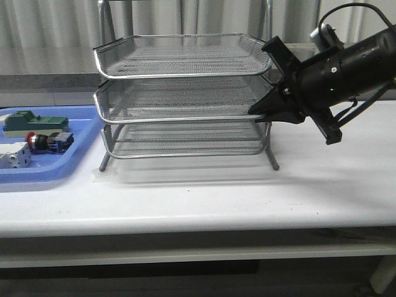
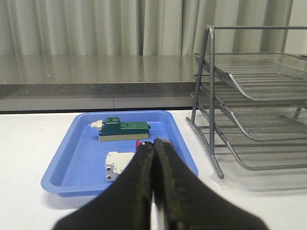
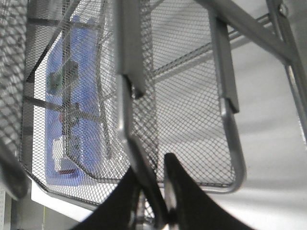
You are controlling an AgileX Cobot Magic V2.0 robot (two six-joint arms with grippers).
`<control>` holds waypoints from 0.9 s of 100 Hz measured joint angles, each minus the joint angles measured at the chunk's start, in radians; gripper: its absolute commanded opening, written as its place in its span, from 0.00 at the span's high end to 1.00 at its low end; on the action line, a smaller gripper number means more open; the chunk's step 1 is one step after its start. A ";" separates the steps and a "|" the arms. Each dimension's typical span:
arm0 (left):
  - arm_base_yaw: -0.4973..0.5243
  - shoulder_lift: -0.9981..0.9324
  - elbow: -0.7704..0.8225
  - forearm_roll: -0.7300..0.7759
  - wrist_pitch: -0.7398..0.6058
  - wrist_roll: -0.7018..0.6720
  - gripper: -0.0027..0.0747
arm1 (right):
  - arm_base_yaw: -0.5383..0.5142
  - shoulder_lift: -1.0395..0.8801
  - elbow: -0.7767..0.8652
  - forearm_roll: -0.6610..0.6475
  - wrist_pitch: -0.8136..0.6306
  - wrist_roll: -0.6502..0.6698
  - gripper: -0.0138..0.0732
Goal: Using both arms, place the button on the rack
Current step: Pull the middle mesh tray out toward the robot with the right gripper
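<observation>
Button lies in blue tray, beside rack, between green block and white box; not yet picked. Left gripper hangs short of tray, tips pressed together, holding nothing, aimed at button. Right gripper sits at rack's middle tier, fingers pinching its wire rim. I judge step: right pulls rack's middle tier out, left pick pending. Next move: I draw middle tier further out with right gripper, keep left still.
</observation>
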State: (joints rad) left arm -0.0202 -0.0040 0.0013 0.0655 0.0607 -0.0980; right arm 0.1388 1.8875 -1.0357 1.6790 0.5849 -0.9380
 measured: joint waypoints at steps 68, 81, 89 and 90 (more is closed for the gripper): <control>0.000 0.000 0.000 0.000 0.000 0.000 0.99 | 0.000 -0.150 0.276 0.043 0.069 -0.126 0.85; 0.000 0.000 0.000 0.000 0.000 0.000 0.99 | 0.000 -0.198 0.340 0.043 0.071 -0.139 0.85; 0.000 0.000 0.000 0.000 0.000 0.000 0.99 | 0.000 -0.227 0.374 0.043 0.071 -0.147 0.85; 0.000 0.000 0.000 0.000 0.000 0.000 0.99 | 0.000 -0.229 0.376 0.043 0.071 -0.147 0.85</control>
State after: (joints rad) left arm -0.0202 -0.0040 0.0013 0.0655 0.0607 -0.0980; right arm 0.1388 1.6587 -0.6593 1.7221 0.6558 -1.0848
